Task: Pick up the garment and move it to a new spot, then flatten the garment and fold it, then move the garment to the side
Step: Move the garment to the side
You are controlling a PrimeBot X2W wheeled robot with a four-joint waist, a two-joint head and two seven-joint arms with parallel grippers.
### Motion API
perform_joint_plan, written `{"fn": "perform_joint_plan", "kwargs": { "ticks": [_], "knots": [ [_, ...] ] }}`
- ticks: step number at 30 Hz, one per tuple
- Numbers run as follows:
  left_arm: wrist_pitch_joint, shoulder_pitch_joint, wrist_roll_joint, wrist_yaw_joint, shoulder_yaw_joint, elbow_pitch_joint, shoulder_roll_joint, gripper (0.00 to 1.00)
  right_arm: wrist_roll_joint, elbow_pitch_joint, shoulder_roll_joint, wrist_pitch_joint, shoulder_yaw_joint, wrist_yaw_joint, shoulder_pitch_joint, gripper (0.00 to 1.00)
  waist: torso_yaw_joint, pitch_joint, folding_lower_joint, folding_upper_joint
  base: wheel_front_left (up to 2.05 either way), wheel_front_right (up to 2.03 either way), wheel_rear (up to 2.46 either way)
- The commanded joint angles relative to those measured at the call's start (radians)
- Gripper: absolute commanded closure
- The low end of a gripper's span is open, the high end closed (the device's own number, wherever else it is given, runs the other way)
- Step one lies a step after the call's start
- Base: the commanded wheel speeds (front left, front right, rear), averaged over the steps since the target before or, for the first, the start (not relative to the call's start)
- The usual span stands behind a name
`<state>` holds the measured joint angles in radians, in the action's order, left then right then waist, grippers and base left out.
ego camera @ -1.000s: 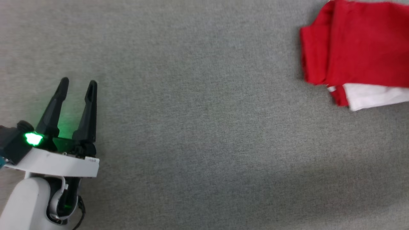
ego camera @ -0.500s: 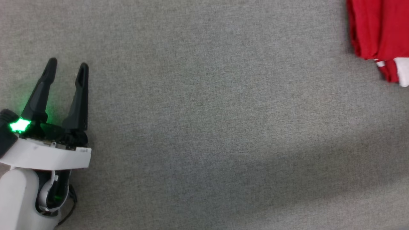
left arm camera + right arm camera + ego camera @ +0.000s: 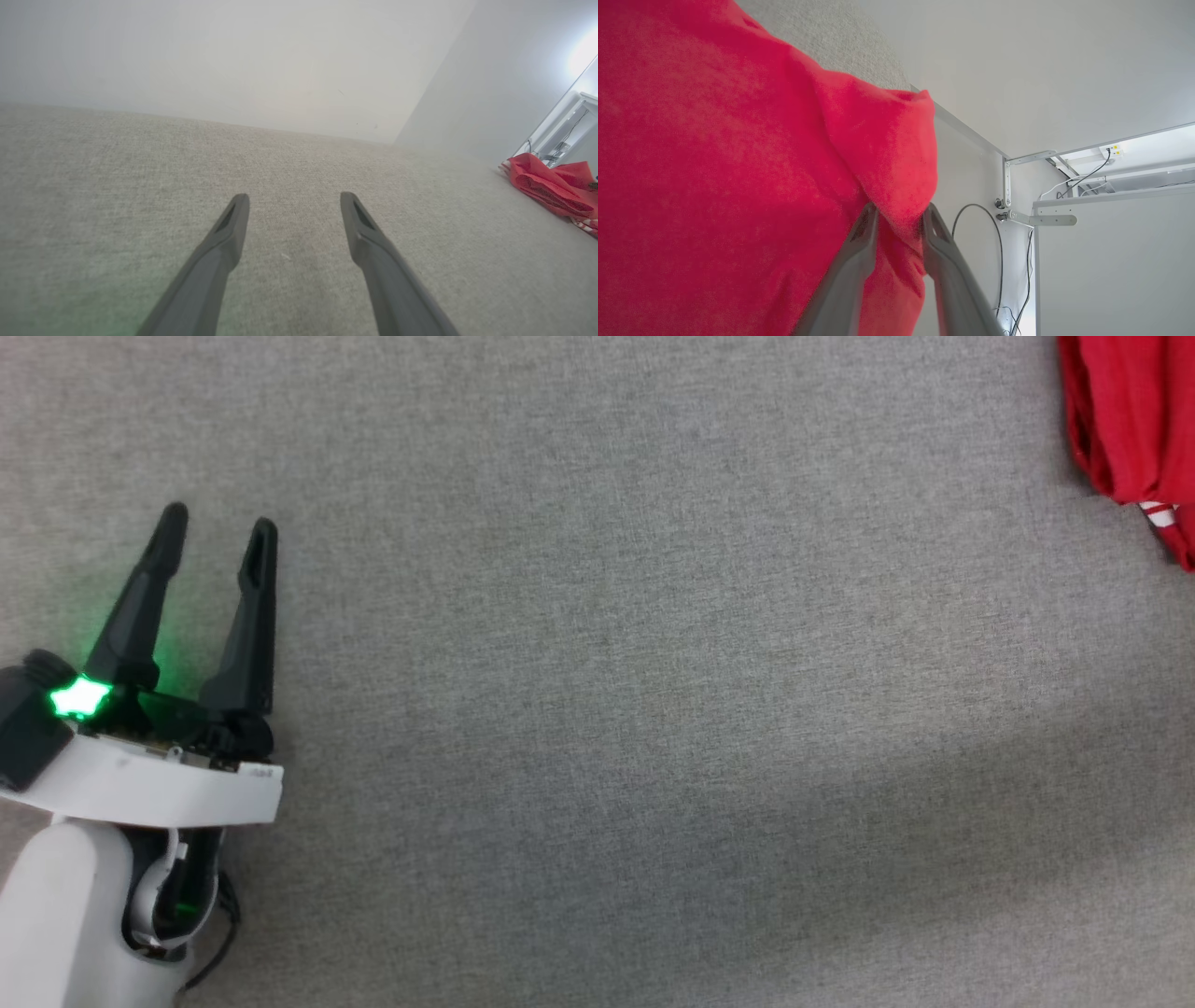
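Note:
The garment (image 3: 1130, 420), bright red with a thin red-and-white striped edge, lies at the far right edge of the head view, mostly cut off. It shows as a red heap (image 3: 546, 186) at the right of the left wrist view. My left gripper (image 3: 219, 521) hovers open over bare grey surface at the lower left, far from the garment, its fingers (image 3: 294, 198) wide apart with nothing between them. My right gripper (image 3: 900, 210) has a fold of the red garment (image 3: 714, 163) bunched between its two fingertips, touching both.
A grey fabric-covered surface (image 3: 597, 663) spreads across the head view. A white wall (image 3: 233, 56) rises behind it. Past the garment stand a white metal frame (image 3: 1038, 218) and a black cable (image 3: 994, 224), beyond the surface's edge.
The garment has slid right in the head view, and its white sleeve has passed beyond the frame edge. My left gripper has stayed open in almost the same place.

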<state>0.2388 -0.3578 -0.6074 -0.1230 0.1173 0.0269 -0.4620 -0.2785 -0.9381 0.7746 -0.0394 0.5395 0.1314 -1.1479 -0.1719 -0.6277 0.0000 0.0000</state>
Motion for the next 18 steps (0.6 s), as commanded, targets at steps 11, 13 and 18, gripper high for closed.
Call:
{"fn": "perform_joint_plan", "kwargs": {
  "ticks": [11, 13, 18],
  "knots": [
    [0.014, 0.048, -0.016, -0.002, 0.028, -0.073, 0.037, 0.00, -0.026, -0.075, -0.042, 0.084, 0.004, -0.001, -0.015, 0.00, 0.045, 0.105, 0.0000, 0.0000, 0.00, 0.00, 0.00],
    [0.016, 0.057, -0.018, -0.003, 0.030, -0.086, 0.042, 0.00, -0.038, -0.078, -0.057, 0.107, 0.003, -0.001, -0.001, 0.00, 0.054, 0.138, 0.0000, 0.0000, 0.00, 0.00, 0.00],
    [0.022, 0.089, -0.016, -0.005, 0.028, -0.121, 0.059, 0.00, -0.066, -0.085, -0.104, 0.164, -0.007, -0.001, 0.042, 0.00, 0.075, 0.238, 0.0000, 0.0000, 0.00, 0.00, 0.00]
  ]
}}
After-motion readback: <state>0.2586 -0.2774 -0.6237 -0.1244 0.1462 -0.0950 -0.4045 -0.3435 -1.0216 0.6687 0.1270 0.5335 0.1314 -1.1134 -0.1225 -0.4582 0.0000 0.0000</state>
